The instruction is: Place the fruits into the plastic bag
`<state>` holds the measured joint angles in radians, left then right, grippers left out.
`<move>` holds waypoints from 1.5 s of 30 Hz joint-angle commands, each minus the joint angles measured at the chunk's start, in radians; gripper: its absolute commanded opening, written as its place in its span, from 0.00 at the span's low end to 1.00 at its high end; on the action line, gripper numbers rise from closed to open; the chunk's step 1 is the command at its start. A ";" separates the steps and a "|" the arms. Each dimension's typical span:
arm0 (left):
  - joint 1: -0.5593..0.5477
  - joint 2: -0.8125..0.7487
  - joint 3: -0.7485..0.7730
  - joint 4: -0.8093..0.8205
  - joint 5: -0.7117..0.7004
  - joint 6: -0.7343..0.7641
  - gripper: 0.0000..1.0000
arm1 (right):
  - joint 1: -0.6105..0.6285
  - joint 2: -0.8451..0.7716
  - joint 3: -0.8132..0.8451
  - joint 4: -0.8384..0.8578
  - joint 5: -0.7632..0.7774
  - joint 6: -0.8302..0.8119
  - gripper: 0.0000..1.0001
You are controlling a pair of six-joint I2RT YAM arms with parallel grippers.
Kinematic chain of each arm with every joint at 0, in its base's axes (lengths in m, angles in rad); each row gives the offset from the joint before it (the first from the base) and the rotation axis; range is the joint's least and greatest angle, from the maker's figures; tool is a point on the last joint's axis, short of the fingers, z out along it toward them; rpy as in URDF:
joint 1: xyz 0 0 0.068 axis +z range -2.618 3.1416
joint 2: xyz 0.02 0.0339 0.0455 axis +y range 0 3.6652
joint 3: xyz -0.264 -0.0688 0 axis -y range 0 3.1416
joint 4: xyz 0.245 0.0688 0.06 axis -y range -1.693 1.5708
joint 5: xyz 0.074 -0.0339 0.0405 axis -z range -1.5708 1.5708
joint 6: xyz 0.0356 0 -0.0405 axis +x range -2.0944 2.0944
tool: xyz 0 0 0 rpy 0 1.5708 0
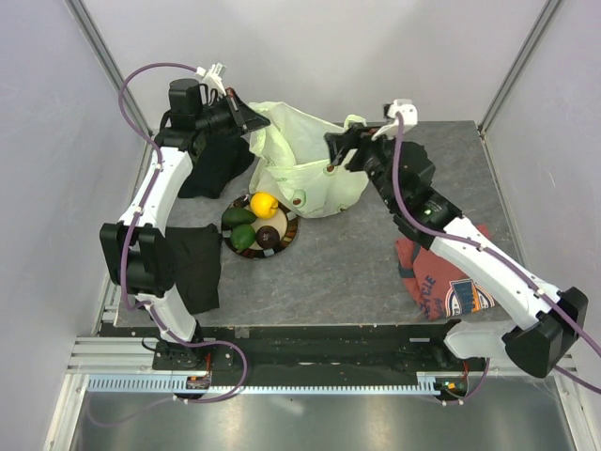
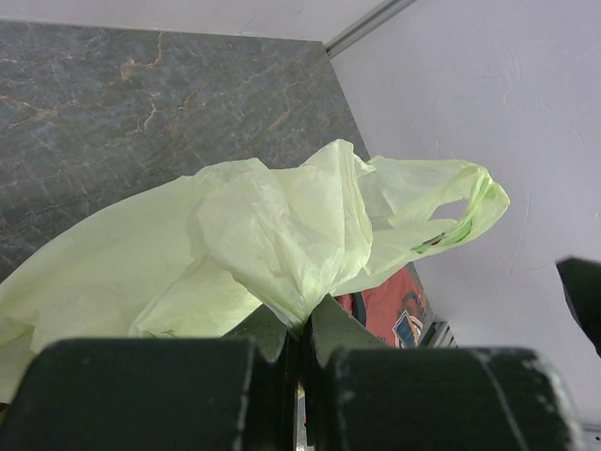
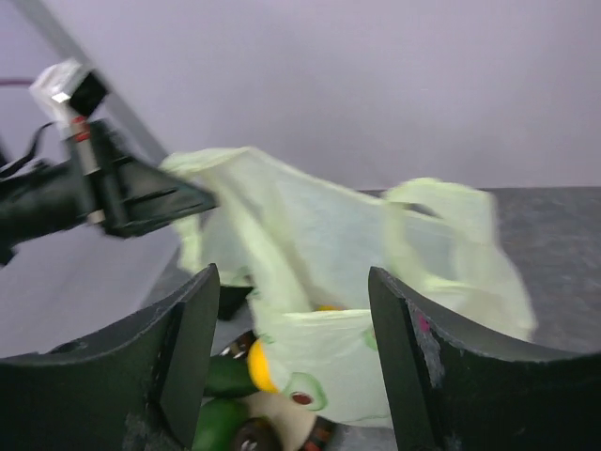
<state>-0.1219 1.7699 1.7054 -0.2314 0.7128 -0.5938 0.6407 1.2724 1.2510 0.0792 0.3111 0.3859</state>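
The pale green plastic bag [image 1: 305, 169] stands at the back of the table. My left gripper [image 1: 255, 120] is shut on its left upper edge and holds it up; the pinched plastic [image 2: 282, 244] shows in the left wrist view. My right gripper [image 1: 340, 150] is open beside the bag's right side, with the bag [image 3: 347, 272] between and beyond its fingers [image 3: 188, 357]. A yellow lemon [image 1: 264, 205], two green fruits [image 1: 242, 235] and a dark brown fruit [image 1: 269, 236] lie on the dark plate [image 1: 287, 237] in front of the bag. No grape bunch shows.
Black cloths lie at the left, one near the bag [image 1: 214, 167] and one by the left arm [image 1: 195, 263]. A red printed shirt [image 1: 441, 277] lies under the right arm. Walls close in at the back and sides.
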 commanded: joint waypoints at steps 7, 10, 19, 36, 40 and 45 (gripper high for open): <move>0.001 -0.041 -0.003 0.021 0.017 0.031 0.02 | 0.201 0.316 0.211 -0.179 -0.308 -0.051 0.73; 0.001 -0.047 -0.015 0.023 0.016 0.031 0.02 | 0.247 0.413 0.251 -0.252 -0.395 -0.052 0.74; 0.001 -0.059 -0.027 0.021 0.016 0.031 0.01 | 0.264 0.653 0.323 -0.398 -0.431 -0.019 0.76; 0.001 -0.073 -0.049 0.024 0.014 0.031 0.02 | 0.237 0.759 0.378 -0.421 -0.334 -0.024 0.85; 0.001 -0.072 -0.053 0.024 0.014 0.029 0.01 | 0.237 0.794 0.413 -0.427 -0.322 -0.051 0.86; 0.001 -0.072 -0.053 0.027 0.017 0.026 0.01 | 0.237 0.832 0.442 -0.443 -0.328 -0.064 0.85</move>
<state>-0.1219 1.7401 1.6524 -0.2302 0.7128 -0.5938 0.8753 2.0823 1.6390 -0.3599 -0.0280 0.3454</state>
